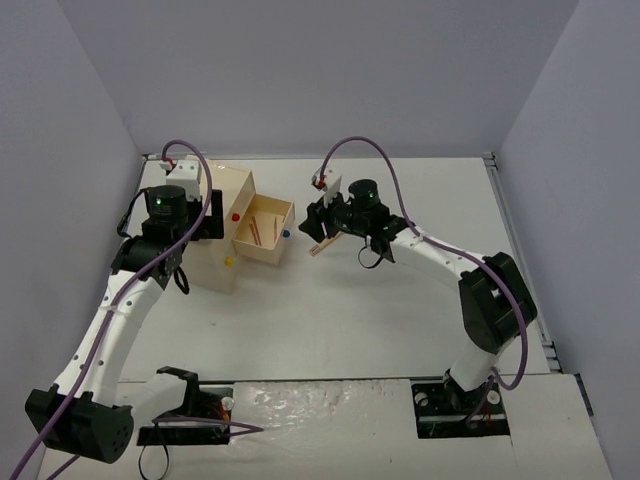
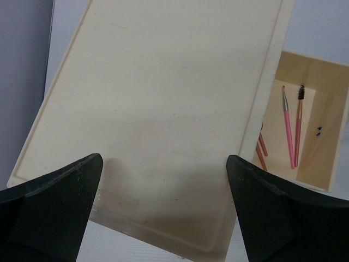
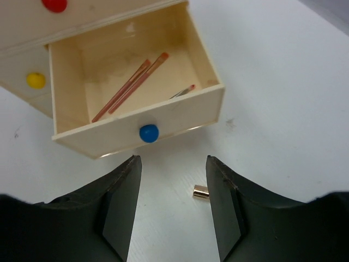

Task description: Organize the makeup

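The beige wooden box (image 1: 228,205) stands at the back left with its blue-knobbed drawer (image 1: 285,234) pulled open. Thin pink and red pencils (image 1: 262,230) lie inside the drawer and show in the right wrist view (image 3: 131,82) and the left wrist view (image 2: 289,131). My left gripper (image 1: 208,218) is open and empty over the box's top (image 2: 163,109). My right gripper (image 1: 316,225) is open just in front of the drawer's blue knob (image 3: 148,132). A wooden-handled brush (image 1: 325,246) lies on the table under it. Only its gold end (image 3: 201,191) shows beside my right finger.
The box also has a red knob (image 1: 235,214) and a yellow knob (image 1: 228,261) on shut drawers. Purple walls close in the white table (image 1: 400,320) at the left, back and right. A black part (image 1: 180,385) lies near the left arm's base.
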You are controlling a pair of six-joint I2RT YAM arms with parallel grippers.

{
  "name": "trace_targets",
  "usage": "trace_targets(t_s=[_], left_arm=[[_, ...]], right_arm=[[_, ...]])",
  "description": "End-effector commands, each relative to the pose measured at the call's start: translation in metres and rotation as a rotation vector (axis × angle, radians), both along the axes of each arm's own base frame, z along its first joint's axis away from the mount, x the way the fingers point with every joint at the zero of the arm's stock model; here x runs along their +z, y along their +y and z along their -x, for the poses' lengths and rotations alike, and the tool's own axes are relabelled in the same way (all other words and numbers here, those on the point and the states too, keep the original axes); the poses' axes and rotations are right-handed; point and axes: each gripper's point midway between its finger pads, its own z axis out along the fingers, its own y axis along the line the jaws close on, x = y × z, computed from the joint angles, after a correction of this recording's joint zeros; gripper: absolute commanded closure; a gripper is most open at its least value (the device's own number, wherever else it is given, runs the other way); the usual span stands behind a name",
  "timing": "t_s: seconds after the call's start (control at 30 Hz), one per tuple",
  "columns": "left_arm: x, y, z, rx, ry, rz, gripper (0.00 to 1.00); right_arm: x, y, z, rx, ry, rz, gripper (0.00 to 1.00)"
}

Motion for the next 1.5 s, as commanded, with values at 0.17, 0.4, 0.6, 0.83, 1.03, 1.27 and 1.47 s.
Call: trace_targets(t_s=[0.17, 0.4, 0.6, 0.83, 1.03, 1.27, 1.47], left_arm=[[0.015, -0.013, -0.009, -0.046, -0.037, 0.046, 0.03], [0.01, -0.018, -0.011, -0.062, -0.019, 0.058, 0.03], [0.007, -0.022, -0.012, -0.079, -0.009, 0.07, 0.03], [0.003, -0.028, -0.014, -0.1, 0.011, 0.088, 0.03], [0.004, -0.028, -0.014, -0.1, 0.005, 0.089, 0.03], [0.003, -0.028, -0.015, -0.099, 0.01, 0.09, 0.03], [0.001, -0.029, -0.016, -0.098, 0.016, 0.09, 0.03]], right_arm=[[0.005, 0.051, -0.001, 0.204, -0.116, -0.046, 0.51], [0.005, 0.076, -0.007, 0.249, -0.14, -0.057, 0.51], [0.002, 0.09, -0.015, 0.264, -0.141, -0.073, 0.51], [0.005, 0.107, -0.02, 0.286, -0.16, -0.104, 0.5], [0.009, 0.126, -0.022, 0.307, -0.175, -0.155, 0.5], [0.014, 0.149, -0.023, 0.33, -0.205, -0.208, 0.47], [0.024, 0.161, -0.023, 0.342, -0.226, -0.249, 0.43]])
